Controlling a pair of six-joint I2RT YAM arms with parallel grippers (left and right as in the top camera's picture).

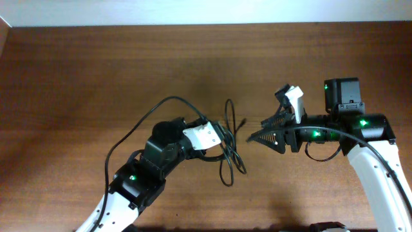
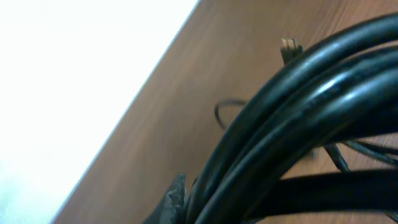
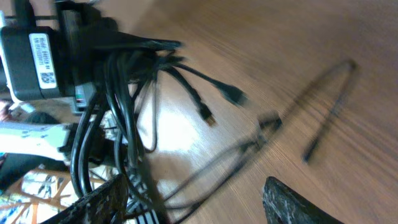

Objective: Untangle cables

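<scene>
The cables (image 1: 229,154) are thin black cords bunched in a tangled bundle at the table's middle, with loops hanging toward the front and a plug end (image 1: 243,121) sticking out. My left gripper (image 1: 224,137) is shut on the bundle. In the left wrist view the cables (image 2: 298,106) fill the frame beside one finger (image 2: 177,194). My right gripper (image 1: 250,136) is open, pointing left at the bundle and just right of it. In the right wrist view its fingers (image 3: 193,199) straddle loose strands, and the cables (image 3: 124,106) hang from the left gripper with plugs (image 3: 233,96) free.
The brown wooden table (image 1: 96,71) ends at a white wall along the back. A long black wire (image 1: 138,122) arcs from the left wrist back toward the left arm. The left arm's labelled body (image 3: 31,56) sits behind the bundle in the right wrist view.
</scene>
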